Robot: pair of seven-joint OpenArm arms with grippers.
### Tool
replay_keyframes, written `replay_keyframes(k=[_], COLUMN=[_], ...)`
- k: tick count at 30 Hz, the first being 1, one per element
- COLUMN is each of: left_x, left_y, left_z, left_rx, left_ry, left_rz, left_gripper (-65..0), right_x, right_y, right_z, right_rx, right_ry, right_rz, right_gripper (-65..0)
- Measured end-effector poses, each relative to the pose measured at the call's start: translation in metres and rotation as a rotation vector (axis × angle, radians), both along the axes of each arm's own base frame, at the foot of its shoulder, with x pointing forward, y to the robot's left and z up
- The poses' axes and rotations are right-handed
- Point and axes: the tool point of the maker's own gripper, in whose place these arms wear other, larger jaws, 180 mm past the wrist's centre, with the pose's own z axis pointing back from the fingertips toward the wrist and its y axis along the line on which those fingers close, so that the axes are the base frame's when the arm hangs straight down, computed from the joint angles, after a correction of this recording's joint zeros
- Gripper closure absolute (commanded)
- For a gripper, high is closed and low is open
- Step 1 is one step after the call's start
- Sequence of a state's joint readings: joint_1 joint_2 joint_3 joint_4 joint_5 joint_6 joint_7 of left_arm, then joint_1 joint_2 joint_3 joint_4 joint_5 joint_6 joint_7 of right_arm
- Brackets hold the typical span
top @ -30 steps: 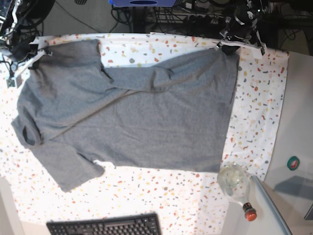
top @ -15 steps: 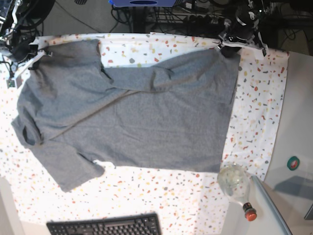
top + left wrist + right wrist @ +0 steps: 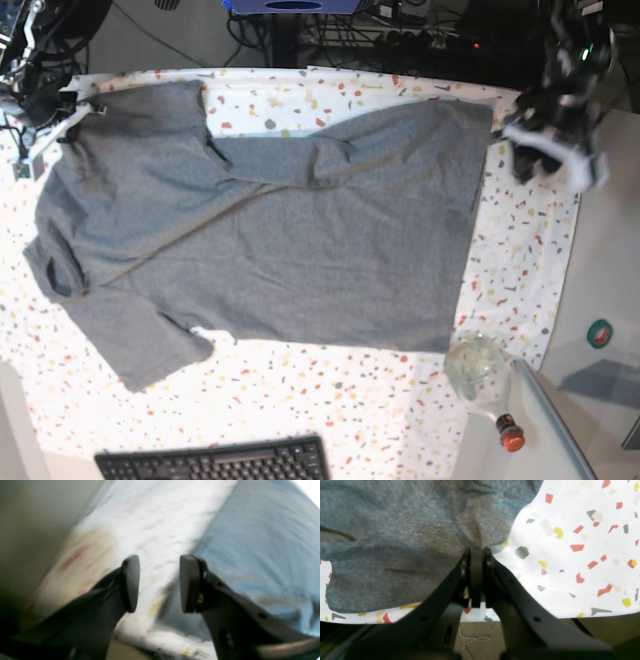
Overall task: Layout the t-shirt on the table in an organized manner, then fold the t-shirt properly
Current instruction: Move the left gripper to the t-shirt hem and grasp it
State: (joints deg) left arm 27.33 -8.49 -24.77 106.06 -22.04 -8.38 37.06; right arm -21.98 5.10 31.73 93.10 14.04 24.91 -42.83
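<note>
Grey heather fabric fills most of your base view: the t-shirt (image 3: 270, 230) lies spread on the table (image 3: 530, 230), its flecked white cloth showing around the garment. The neck opening sits at the view's left edge, the hem runs down the view's right side, and one sleeve is folded across the upper body, leaving a diagonal crease.

From the base view alone you cannot judge either gripper well. Your left gripper (image 3: 545, 150) appears there only as a motion-blurred white and black shape over the cloth, just beside the shirt's upper hem corner and not touching it. Your left wrist camera settles it: the left gripper (image 3: 158, 583) has its two dark pads (image 3: 190, 583) standing apart with nothing between them, and blurred white cloth and grey fabric passing beneath.

Your right gripper (image 3: 70, 105) is mostly lost among dark cabling at the base view's upper left, near the sleeve corner. The right wrist camera gives you what that view hides: the right gripper (image 3: 477, 552) has its jaws pressed together on a pinch of the shirt's edge, the fabric puckering into folds right at the tips, close to the table's edge.

Only the base view shows you the keyboard (image 3: 215, 462) at the bottom and the bottle (image 3: 485, 385) at the flecked cloth's lower right edge.
</note>
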Motion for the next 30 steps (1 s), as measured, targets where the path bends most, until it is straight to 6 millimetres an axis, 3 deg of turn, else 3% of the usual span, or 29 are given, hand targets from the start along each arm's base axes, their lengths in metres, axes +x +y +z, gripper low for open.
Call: replay_keyframes(k=[2, 5, 9, 12, 15, 18, 23, 30], left_x=[0.025, 0.039, 0.074, 0.094, 0.091, 0.083, 0.088, 0.081], left_y=[-0.013, -0.01, -0.011, -0.029, -0.045, -0.047, -0.046, -0.043], left_z=[-0.013, -0.033, -0.021, -0.025, -0.049, -0.068, -0.067, -0.073], left_rx=[0.035, 0.037, 0.067, 0.111, 0.095, 0.095, 0.16, 0.226], left_ry=[0.116, 0.324, 0.34, 0.371, 0.467, 0.546, 0.564, 0.608], left_rz=[-0.098, -0.098, -0.149, -0.253, -0.305, -0.32, -0.378, -0.437], left_gripper=[-24.7, -24.7, -24.5, -24.5, -24.5, -24.5, -24.5, -24.5], right_x=[0.001, 0.003, 0.001, 0.001, 0.001, 0.0, 0.0, 0.0], right_y=[0.0, 0.002, 0.001, 0.001, 0.002, 0.001, 0.002, 0.002], right_z=[0.0, 0.0, 0.0, 0.0, -0.001, -0.001, -0.001, -0.001], right_rx=[0.0, 0.007, 0.005, 0.004, 0.007, 0.004, 0.006, 0.006], right_ry=[0.002, -0.005, -0.002, -0.001, 0.0, 0.002, 0.002, 0.002], right_rz=[0.0, -0.001, 0.0, 0.0, -0.001, -0.001, -0.002, -0.002], right_gripper=[0.0, 0.0, 0.0, 0.0, 0.0, 0.0, 0.0, 0.0])
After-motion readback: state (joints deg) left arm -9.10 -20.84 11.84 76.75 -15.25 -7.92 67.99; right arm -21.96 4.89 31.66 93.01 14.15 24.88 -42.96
